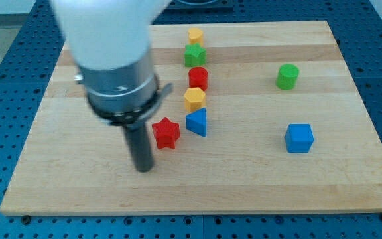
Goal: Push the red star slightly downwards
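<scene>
**Beside the red star, tip down on the wood**

Left of centre on the tabletop point(350, 179), my tip point(143, 168) rests on the surface just below and to the view's left of the red star point(166, 133), apart from it by a narrow gap. This end effector is a plain rod (no jaws to spread or press).

Just right of the star sits a blue triangular block point(197, 122). Above it runs a column: yellow block point(194, 99), red cylinder point(198, 78), green star point(195, 55), yellow block at the top edge point(195, 35). Well apart on the view's right stand a green cylinder point(287, 76) and a blue cube point(299, 138).
</scene>
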Tool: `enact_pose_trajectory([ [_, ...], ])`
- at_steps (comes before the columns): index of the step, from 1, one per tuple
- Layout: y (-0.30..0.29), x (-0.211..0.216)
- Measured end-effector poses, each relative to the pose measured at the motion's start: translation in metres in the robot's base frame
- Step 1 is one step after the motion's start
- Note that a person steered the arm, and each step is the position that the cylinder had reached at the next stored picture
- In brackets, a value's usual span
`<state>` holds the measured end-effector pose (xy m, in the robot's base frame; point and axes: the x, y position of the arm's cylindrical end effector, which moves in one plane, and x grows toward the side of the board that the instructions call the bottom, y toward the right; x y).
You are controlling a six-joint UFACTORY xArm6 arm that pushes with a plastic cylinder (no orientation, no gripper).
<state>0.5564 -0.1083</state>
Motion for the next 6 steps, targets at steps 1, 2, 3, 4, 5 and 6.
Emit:
enact_pose_trajectory([
  [1, -0.044, -0.006],
  [2, -0.039, -0.068],
  [3, 0.035, -0.099],
  [4, 0.038, -0.099],
  [5, 0.038, -0.095],
  [6, 0.038, -0.081],
])
